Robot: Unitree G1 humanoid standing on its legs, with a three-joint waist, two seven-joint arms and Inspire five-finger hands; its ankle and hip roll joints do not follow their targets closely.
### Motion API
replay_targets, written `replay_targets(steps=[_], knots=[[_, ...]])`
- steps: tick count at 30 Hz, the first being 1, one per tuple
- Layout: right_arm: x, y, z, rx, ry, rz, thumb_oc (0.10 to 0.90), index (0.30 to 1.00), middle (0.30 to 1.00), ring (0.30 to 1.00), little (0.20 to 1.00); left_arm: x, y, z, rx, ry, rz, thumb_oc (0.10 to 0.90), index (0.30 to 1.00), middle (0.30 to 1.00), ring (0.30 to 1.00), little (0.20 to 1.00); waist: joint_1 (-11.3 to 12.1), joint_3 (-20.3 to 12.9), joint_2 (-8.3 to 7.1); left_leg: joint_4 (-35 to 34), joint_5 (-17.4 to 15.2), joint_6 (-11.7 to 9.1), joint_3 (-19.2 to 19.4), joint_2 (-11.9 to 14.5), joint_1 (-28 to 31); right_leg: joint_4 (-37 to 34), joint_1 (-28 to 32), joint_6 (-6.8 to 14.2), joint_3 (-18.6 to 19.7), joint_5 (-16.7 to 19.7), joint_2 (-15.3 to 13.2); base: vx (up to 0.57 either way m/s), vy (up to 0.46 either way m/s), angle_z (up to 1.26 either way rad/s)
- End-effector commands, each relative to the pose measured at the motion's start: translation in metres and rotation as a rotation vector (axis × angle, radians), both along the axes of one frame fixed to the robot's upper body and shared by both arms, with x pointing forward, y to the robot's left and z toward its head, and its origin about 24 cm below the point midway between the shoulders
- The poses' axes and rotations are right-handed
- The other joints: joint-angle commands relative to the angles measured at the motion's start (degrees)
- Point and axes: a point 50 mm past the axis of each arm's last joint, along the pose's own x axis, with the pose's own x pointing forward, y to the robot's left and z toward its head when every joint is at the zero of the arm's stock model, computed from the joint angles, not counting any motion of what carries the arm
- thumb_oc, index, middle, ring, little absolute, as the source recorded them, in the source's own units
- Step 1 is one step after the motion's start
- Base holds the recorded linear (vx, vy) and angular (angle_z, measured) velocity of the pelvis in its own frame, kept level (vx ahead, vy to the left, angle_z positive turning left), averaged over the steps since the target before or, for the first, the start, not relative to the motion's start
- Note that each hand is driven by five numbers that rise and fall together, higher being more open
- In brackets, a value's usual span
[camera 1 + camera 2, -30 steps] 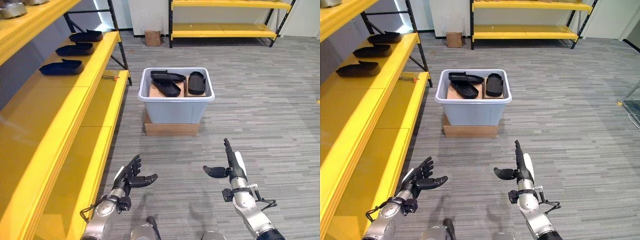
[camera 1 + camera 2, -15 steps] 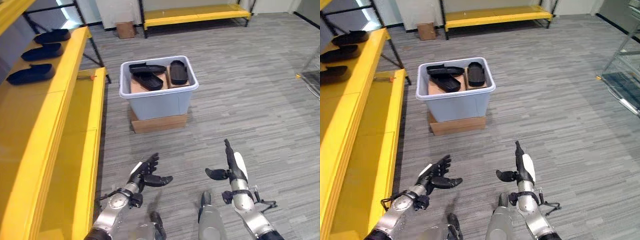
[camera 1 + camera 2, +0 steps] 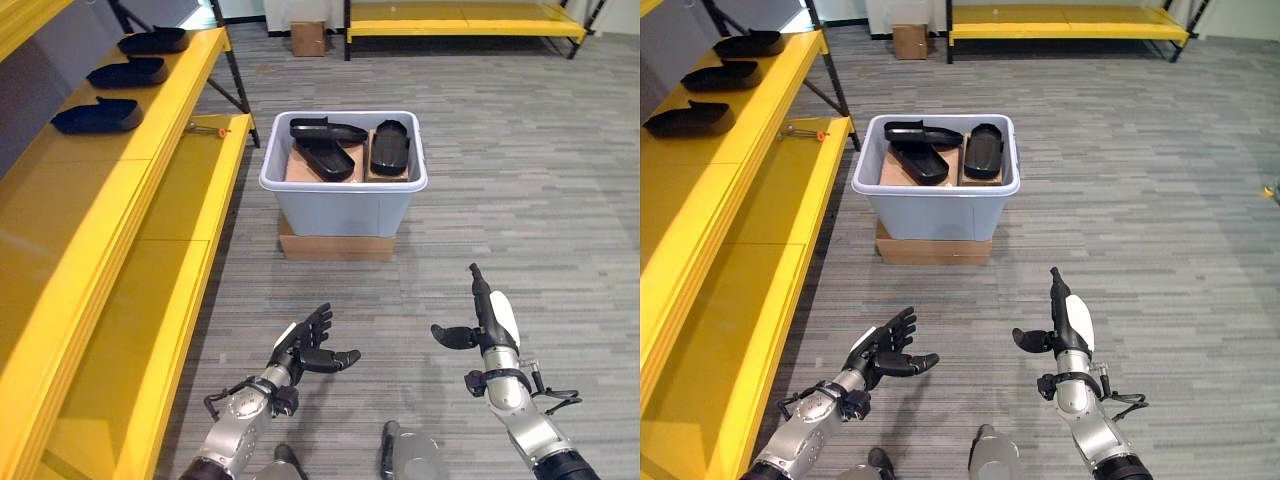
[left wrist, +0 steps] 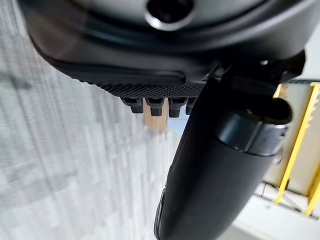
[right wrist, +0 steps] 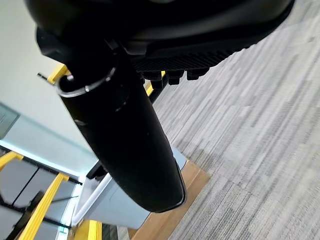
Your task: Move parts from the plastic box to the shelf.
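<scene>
A pale grey plastic box (image 3: 343, 206) stands on a flat cardboard base (image 3: 336, 246) on the floor ahead. It holds three black moulded parts (image 3: 328, 160) lying on brown cardboard. Three more black parts (image 3: 96, 116) lie in a row on the yellow shelf (image 3: 120, 180) at the left. My left hand (image 3: 305, 350) hovers well above the floor in front of the box, open and empty. My right hand (image 3: 483, 320) is held up beside it to the right, open, fingers straight and thumb out, holding nothing.
The yellow shelf runs along the whole left side, with a lower level (image 3: 150, 330) near the floor and a small orange-tipped tool (image 3: 208, 128) on it. A second yellow rack (image 3: 460, 20) and a small cardboard box (image 3: 308, 38) stand at the far wall. Grey floor (image 3: 530, 180) surrounds the box.
The camera has swung, so the whole scene has shifted. Both hands stay open before the box, keeping much the same pose.
</scene>
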Motion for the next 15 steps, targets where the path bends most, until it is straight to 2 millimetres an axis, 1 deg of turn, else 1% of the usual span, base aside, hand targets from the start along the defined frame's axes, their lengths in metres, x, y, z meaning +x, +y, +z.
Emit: replay_targets(steps=[1,2,4,6,7,8,10,11,12,13,14,15], knots=[[0.016,0.004,0.032,0.007,-0.206,0.049,0.900,1.000,1.000,1.000,1.000,0.013,-0.004,0.022,-0.050,-0.140,0.014,0.900,1.000,1.000,1.000,1.000,0.6,-4.1,0.53,18.6,-14.6,-2.8,-1.1,-2.0,3.0,-8.2,2.6,0.4,1.8,0.3,6.3,0.23,-0.139,0.24],[0.016,0.004,0.032,0.008,-0.206,0.049,0.900,1.000,1.000,1.000,1.000,0.012,-0.001,0.021,-0.042,-0.139,0.023,0.900,1.000,1.000,1.000,1.000,1.0,-3.7,0.56,17.9,-14.1,-2.7,-1.6,-2.8,2.1,-8.3,3.3,0.5,2.2,0.1,6.8,0.21,-0.112,0.05],[0.017,0.004,0.032,0.011,-0.207,0.049,0.900,1.000,1.000,1.000,1.000,0.011,0.004,0.020,-0.032,-0.137,0.040,0.900,1.000,1.000,1.000,1.000,1.6,-3.2,0.45,15.5,-13.5,-2.3,-1.6,-3.2,1.0,-8.8,5.0,0.6,2.5,-0.4,7.2,0.15,-0.021,-0.03],[0.017,0.005,0.033,0.005,-0.207,0.057,0.900,1.000,1.000,1.000,1.000,0.009,0.011,0.019,-0.032,-0.134,0.076,0.900,1.000,1.000,1.000,1.000,2.5,-2.6,0.46,9.3,-11.1,-2.3,-2.0,-3.1,-1.0,-9.6,7.8,0.7,3.0,-1.2,7.2,0.21,0.055,0.04],[0.016,0.006,0.033,0.003,-0.207,0.066,0.900,1.000,1.000,1.000,1.000,0.007,0.017,0.018,-0.028,-0.133,0.104,0.900,1.000,1.000,1.000,1.000,3.1,-2.3,0.84,5.3,-8.7,-2.9,-2.8,-2.6,-2.2,-10.1,9.3,0.8,3.1,-1.7,7.4,0.21,0.083,-0.05],[0.015,0.007,0.033,0.001,-0.209,0.078,0.900,1.000,1.000,1.000,1.000,0.005,0.022,0.017,-0.032,-0.134,0.133,0.900,1.000,1.000,1.000,1.000,3.6,-2.0,1.22,1.5,-4.5,-3.3,-2.9,-1.6,-3.3,-10.6,9.9,0.5,2.7,-1.0,7.5,0.27,0.101,-0.18],[0.012,0.009,0.031,0.001,-0.208,0.094,0.900,1.000,1.000,1.000,1.000,0.001,0.032,0.014,-0.036,-0.129,0.176,0.900,1.000,1.000,1.000,1.000,4.3,-1.7,2.05,-3.3,0.5,-4.8,-3.9,1.0,-4.6,-10.2,11.1,0.7,2.5,-1.7,7.2,0.32,0.130,-0.23],[0.011,0.011,0.030,0.007,-0.206,0.103,0.900,1.000,1.000,1.000,1.000,-0.002,0.037,0.012,-0.034,-0.128,0.196,0.900,1.000,1.000,1.000,1.000,4.7,-1.4,2.76,-6.4,4.2,-5.9,-4.8,2.7,-5.4,-9.2,11.6,0.8,2.5,-2.6,7.0,0.44,0.151,-0.29],[0.010,0.012,0.029,0.013,-0.207,0.112,0.900,1.000,1.000,1.000,1.000,-0.004,0.040,0.010,-0.034,-0.127,0.208,0.900,1.000,1.000,1.000,1.000,4.9,-1.3,3.08,-8.2,5.0,-6.9,-5.8,3.4,-5.6,-8.3,12.0,1.2,2.9,-3.8,6.7,0.39,0.146,-0.31],[0.010,0.014,0.030,0.020,-0.206,0.123,0.900,1.000,1.000,1.000,1.000,-0.006,0.043,0.009,-0.031,-0.128,0.218,0.900,1.000,1.000,1.000,1.000,5.1,-1.1,3.72,-9.7,6.3,-6.7,-5.7,4.4,-6.3,-7.6,11.8,1.1,2.8,-3.7,7.0,0.40,0.140,-0.30],[0.008,0.015,0.028,0.028,-0.198,0.133,0.900,1.000,1.000,1.000,1.000,-0.008,0.046,0.007,-0.026,-0.126,0.226,0.900,1.000,1.000,1.000,1.000,5.1,-1.1,3.74,-11.5,6.1,-7.3,-6.1,4.5,-6.0,-5.9,12.0,1.5,3.0,-5.0,6.4,0.40,0.159,-0.30],[0.006,0.016,0.027,0.032,-0.189,0.145,0.900,1.000,1.000,1.000,1.000,-0.011,0.049,0.005,-0.021,-0.125,0.237,0.900,1.000,1.000,1.000,1.000,4.9,-0.7,4.17,-12.8,6.4,-7.3,-5.8,5.0,-6.1,-3.7,11.8,1.8,3.1,-6.0,6.2,0.49,0.180,-0.29]])
